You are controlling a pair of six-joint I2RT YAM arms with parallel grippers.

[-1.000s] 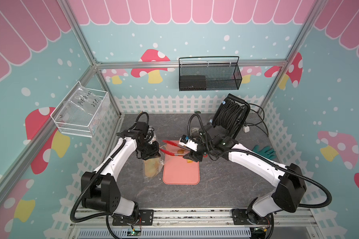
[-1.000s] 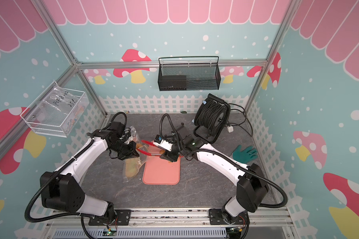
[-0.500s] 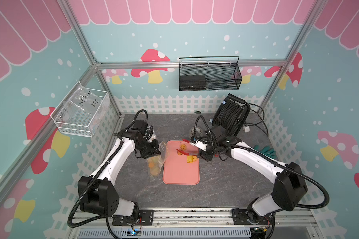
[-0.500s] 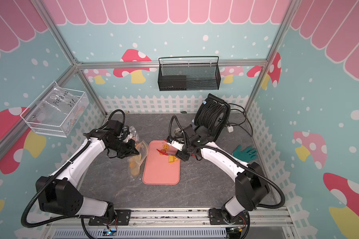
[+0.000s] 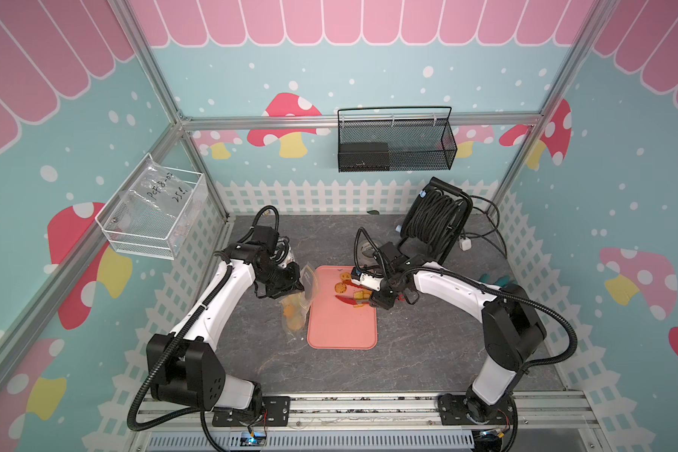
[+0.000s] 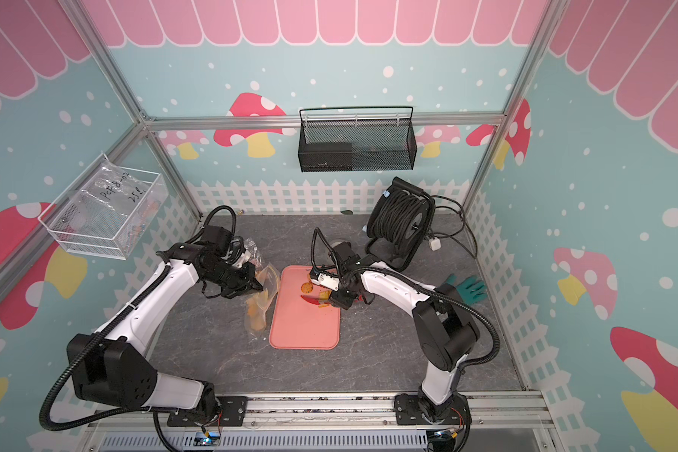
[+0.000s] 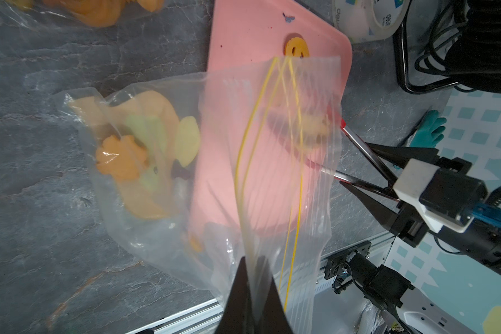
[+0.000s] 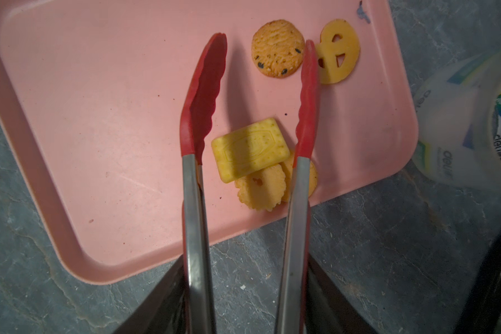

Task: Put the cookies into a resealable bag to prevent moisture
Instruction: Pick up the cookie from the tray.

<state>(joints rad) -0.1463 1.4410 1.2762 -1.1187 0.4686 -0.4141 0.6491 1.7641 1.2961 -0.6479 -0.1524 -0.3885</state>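
1. Left gripper (image 7: 253, 260): jaws pinched flat on the film of the resealable bag (image 7: 272, 173), right at its yellow zip strip. The mouth is lifted and gapes toward the pink tray (image 7: 243, 43).
2. Right gripper (image 8: 246, 283): jaws clamped on the steel arms of the tongs (image 8: 198, 115). The red tong tips stand apart with nothing nipped between them.
3. The tips straddle a square cracker (image 8: 249, 150), which rests tilted on a scalloped cookie (image 8: 261, 189). Past the tips lie a chip cookie (image 8: 278, 47) and, beside it, a cut-out cookie (image 8: 339, 52).
4. In a top view, with 12 toward the back fence, these loose ones sit at 12 to 1 o'clock on the tray. The bag lies against the tray's 9 o'clock edge. Bagged cookies (image 7: 122, 160) have gathered in its lower end.
5. Handling, my guess: the cookies are light, stiff and likely brittle. The propped cracker may skid off the scalloped one under it, so nip it across its short sides, gently.
6. The bag is thin, floppy and slick. The hold belongs near the zip, where the film is stiffest. Whether the mouth stays wide enough, I cannot tell.
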